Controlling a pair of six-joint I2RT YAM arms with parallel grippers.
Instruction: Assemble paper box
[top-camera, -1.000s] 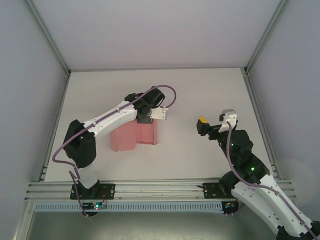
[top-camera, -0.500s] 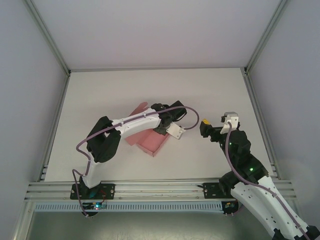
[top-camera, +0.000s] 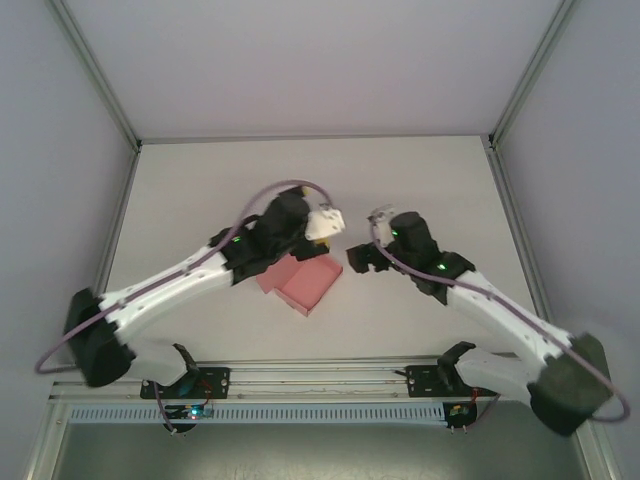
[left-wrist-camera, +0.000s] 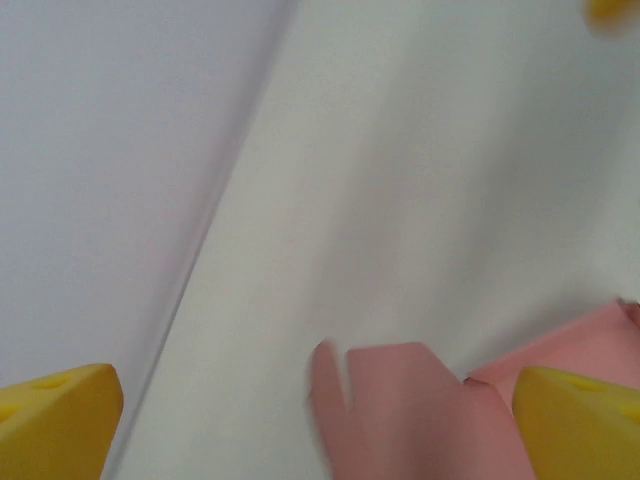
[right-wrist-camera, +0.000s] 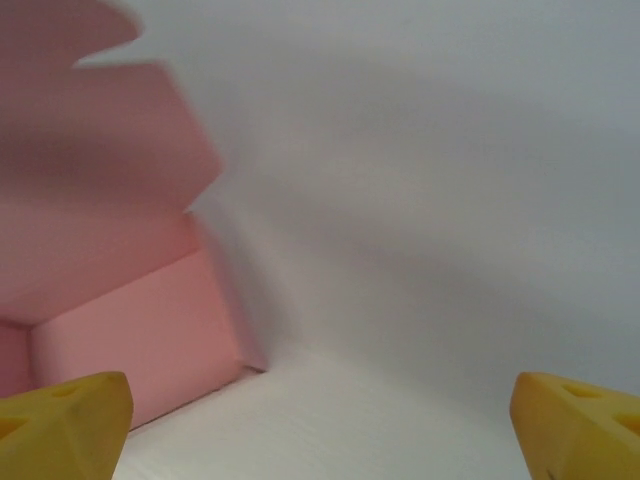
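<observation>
Paper box (top-camera: 303, 283) flat on the table (top-camera: 430, 180), part folded: low walls up on one side, loose flaps at its far-left end. Left hand (left-wrist-camera: 318, 425) well above that end of the box, fingers spread wide, pinching nothing. Right hand (right-wrist-camera: 320, 425) well above the table and just right of the box, facing an upright wall, fingers likewise spread wide, nothing between them. Likely step: take hold of a flap and fold or tuck it. Best to pin the box's base with one hand before pushing with the other; thin card, so prone to sliding and buckling. Close on a flap near its crease, not its tip. Fold slowly along the score. Keep both hands from crowding over the box.
</observation>
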